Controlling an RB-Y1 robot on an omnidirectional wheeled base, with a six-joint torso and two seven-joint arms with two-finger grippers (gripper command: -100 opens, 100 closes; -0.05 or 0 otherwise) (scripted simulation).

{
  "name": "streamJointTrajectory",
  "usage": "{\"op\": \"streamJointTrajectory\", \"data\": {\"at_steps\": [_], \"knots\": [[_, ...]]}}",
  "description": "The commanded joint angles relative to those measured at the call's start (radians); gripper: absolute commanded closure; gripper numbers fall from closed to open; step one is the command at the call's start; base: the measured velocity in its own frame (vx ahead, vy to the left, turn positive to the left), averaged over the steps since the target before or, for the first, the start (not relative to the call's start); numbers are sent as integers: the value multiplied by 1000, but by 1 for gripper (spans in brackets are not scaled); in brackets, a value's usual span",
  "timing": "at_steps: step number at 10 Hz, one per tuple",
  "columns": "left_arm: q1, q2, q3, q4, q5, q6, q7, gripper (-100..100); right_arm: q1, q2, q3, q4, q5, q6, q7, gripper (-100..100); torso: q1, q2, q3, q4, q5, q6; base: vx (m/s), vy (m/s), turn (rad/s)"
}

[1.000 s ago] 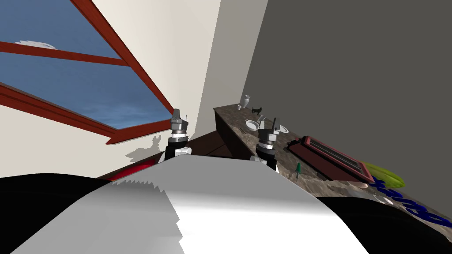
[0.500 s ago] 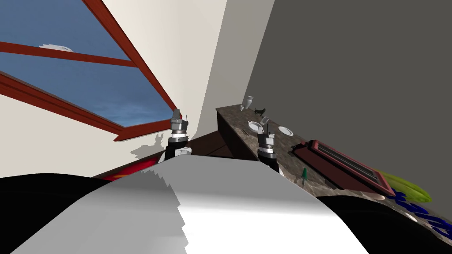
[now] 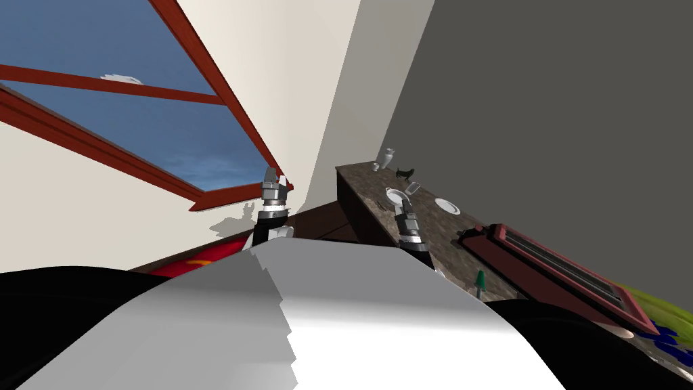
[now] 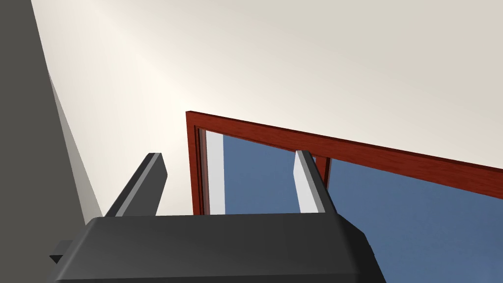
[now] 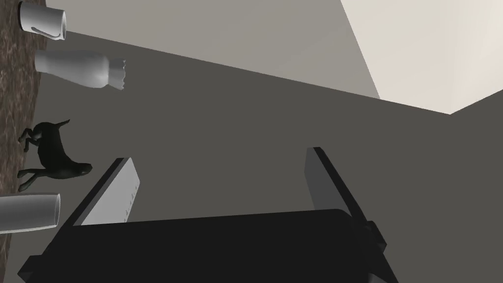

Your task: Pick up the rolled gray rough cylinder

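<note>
A short grey cylinder [image 3: 413,187] stands on the brown speckled counter [image 3: 433,237], between a white bowl [image 3: 395,196] and a black animal figurine [image 3: 406,173]. In the right wrist view the grey cylinder [image 5: 29,212] sits just outside one finger, with the figurine [image 5: 51,155] past it. My right gripper [image 3: 406,204] [image 5: 218,155] is raised in the air, still well short of the cylinder, open and holding nothing. My left gripper [image 3: 271,176] [image 4: 227,154] is raised by the window corner, open and empty.
A white vase [image 3: 388,157] and a small cup [image 3: 375,166] stand at the counter's far end. A white plate [image 3: 446,205], a long red-framed tray [image 3: 562,264] and a small green object [image 3: 480,279] lie nearer along it. A dark grey wall backs the counter.
My view has swung, sliding the counter and window rightward in the picture. My right gripper has dropped lower and closer to the bowl and cylinder. The left arm holds its pose.
</note>
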Motion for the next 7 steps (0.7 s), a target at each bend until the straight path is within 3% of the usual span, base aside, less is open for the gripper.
{"op": "streamJointTrajectory", "data": {"at_steps": [1,4,7], "knots": [[0,0,0,0,0,0,0,0,50,-49,-19,3,0,24,8,-100,0,0,0,0,0,0,25,35,118],[0,0,0,0,0,0,0,0,119,-90,-33,10,2,46,17,-100,0,0,0,0,0,0,18,30,86],[0,0,0,0,0,0,0,0,209,-172,-62,23,5,90,36,-100,0,0,0,0,0,0,25,35,108]]}}
